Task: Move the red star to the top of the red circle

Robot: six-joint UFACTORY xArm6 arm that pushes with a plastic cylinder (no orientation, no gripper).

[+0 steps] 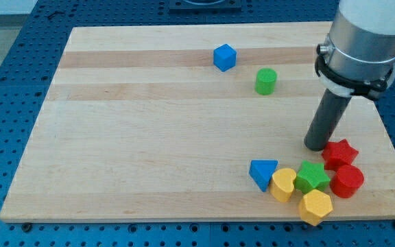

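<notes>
Red star [340, 153] touches my tip [315, 147], just above the red circle [348, 181].

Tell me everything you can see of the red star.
The red star is a small, thick block with rounded points, matte like painted wood or plastic. It lies flat on the wooden board near the view's right edge, low down. My tip stands just at its left, touching or nearly so. The red circle sits directly below it, apparently in contact; the green star lies close at its lower left.
</notes>
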